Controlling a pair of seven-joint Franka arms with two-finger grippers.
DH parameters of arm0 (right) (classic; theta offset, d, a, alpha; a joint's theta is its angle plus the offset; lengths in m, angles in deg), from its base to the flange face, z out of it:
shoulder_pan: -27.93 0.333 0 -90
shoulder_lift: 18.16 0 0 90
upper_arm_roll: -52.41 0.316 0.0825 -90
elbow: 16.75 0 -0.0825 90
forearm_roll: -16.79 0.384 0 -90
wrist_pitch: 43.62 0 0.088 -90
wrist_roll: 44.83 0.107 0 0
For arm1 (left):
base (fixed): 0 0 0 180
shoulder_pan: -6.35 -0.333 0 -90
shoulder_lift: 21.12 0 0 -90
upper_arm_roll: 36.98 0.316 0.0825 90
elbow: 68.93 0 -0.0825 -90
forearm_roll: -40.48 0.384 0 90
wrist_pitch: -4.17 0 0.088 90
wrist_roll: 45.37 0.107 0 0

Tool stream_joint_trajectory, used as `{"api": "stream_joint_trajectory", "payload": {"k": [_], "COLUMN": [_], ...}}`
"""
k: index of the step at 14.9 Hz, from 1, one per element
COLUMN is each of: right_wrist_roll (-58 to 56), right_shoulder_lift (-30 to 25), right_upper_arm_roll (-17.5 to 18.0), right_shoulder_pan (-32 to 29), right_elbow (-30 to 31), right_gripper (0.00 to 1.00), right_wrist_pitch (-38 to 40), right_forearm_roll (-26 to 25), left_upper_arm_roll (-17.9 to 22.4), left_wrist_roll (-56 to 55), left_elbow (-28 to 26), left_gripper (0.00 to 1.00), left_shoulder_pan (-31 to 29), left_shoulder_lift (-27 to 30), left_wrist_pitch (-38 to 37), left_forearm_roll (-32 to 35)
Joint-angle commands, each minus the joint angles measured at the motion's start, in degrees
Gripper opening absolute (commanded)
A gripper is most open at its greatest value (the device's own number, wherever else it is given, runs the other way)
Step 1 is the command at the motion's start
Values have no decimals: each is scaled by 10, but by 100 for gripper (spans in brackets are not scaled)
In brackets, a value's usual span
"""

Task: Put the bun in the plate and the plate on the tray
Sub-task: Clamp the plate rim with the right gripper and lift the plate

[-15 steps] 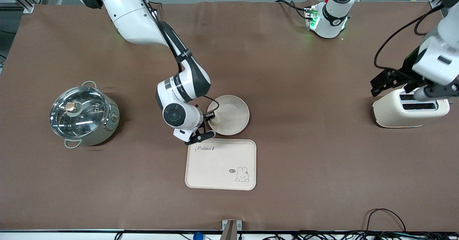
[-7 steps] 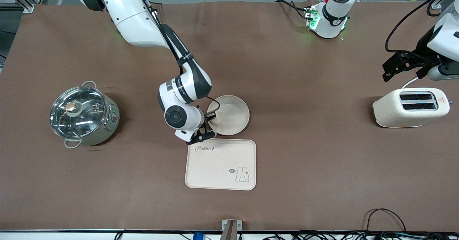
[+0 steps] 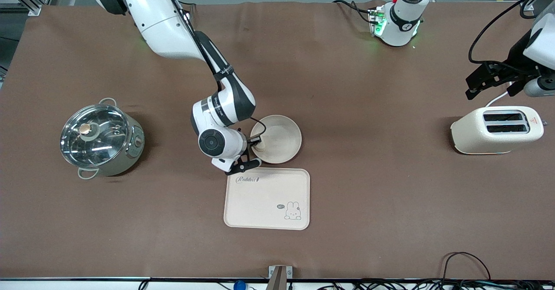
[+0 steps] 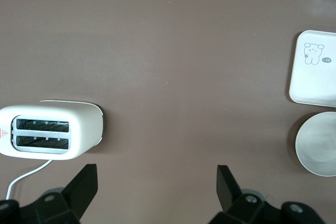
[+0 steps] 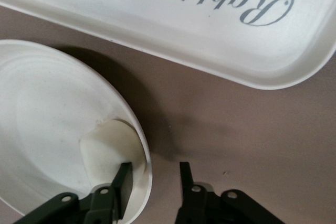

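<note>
The round cream plate (image 3: 284, 135) (image 5: 47, 114) lies on the table, just beyond the edge of the tray (image 3: 266, 199) (image 5: 157, 24) that is farther from the front camera. The pale bun (image 3: 259, 146) (image 5: 107, 145) rests inside the plate against its rim, toward the right arm's end. My right gripper (image 3: 253, 152) (image 5: 155, 169) is low at that rim and straddles it: one finger stands inside beside the bun, the other outside, with a gap still showing. My left gripper (image 3: 469, 88) (image 4: 156, 174) hangs open over bare table beside the toaster.
A cream toaster (image 3: 496, 129) (image 4: 50, 137) stands at the left arm's end of the table. A steel pot with a glass lid (image 3: 102, 138) sits at the right arm's end. The plate (image 4: 317, 142) and the tray (image 4: 315, 66) also show in the left wrist view.
My left arm has lifted off the toaster and drawn back toward its base. The right gripper's fingers have narrowed around the plate's rim; the plate and the bun have not moved.
</note>
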Motion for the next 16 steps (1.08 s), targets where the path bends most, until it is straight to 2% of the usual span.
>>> {"api": "stream_joint_trajectory", "payload": {"k": [1,7,16], "right_wrist_roll": [-7,-4,-9], "right_shoulder_lift": [11,16,25], "right_upper_arm_roll": [4,4,4], "right_shoulder_pan": [2,4,-5], "right_elbow": [0,0,-2], "right_gripper": [40,24,24], "right_wrist_pitch": [-23,-31,-32], "right_forearm_roll": [13,16,18], "left_upper_arm_roll": [3,4,4], "left_wrist_roll": [12,13,14], "left_elbow": [19,19,19], "left_gripper": [100,100,100], "left_shoulder_pan": [-1,-1,-2], "left_shoulder_lift": [-6,-12,-11], "left_wrist_pitch": [-19,-20,-20], "left_forearm_roll": [-20,-37,-38]}}
